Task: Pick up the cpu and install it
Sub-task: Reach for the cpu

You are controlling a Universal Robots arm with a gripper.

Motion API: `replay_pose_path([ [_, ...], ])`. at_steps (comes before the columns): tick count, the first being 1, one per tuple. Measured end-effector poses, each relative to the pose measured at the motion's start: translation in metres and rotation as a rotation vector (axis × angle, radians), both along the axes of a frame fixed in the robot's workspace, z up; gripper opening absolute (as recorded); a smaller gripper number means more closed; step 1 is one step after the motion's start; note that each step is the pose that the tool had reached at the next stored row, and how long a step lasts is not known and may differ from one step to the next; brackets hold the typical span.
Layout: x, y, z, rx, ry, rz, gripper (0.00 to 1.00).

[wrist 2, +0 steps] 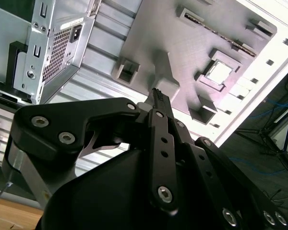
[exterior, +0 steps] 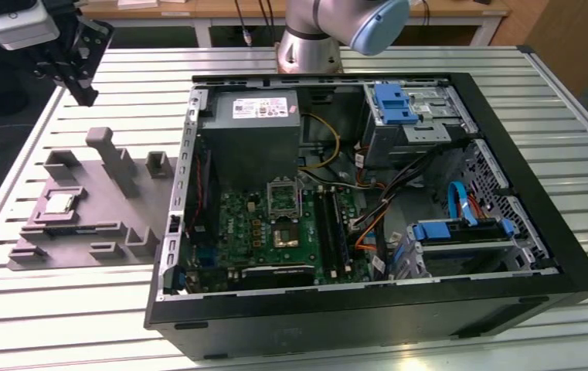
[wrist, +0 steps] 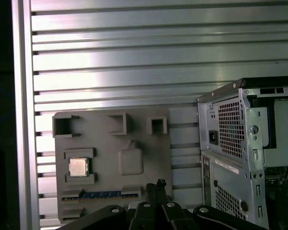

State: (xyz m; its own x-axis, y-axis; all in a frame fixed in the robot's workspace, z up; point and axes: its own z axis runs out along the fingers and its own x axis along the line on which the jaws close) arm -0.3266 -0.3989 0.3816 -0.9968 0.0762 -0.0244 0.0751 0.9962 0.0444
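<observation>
High above the grey tray [exterior: 93, 209], at its eleven o'clock, empty jaws hang pressed together; the cpu [exterior: 59, 203] sits untouched, nothing installed yet.

The cpu [exterior: 59, 202] lies on the fixture [exterior: 96, 212] beside the computer case [exterior: 376, 317].

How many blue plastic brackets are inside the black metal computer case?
2. One blue plastic bracket tops the drive cage at the far wall of the black metal computer case; the other lies on the nearer drive cage, toward the exterior view's right. Cables may hide more.
</observation>
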Motion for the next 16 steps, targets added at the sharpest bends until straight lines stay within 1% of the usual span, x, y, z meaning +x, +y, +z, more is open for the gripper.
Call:
replay_pose_path([
  [16, -0.0047, 0.0000, -0.0003, 0.0000, 0.0000, 0.000, 0.11],
])
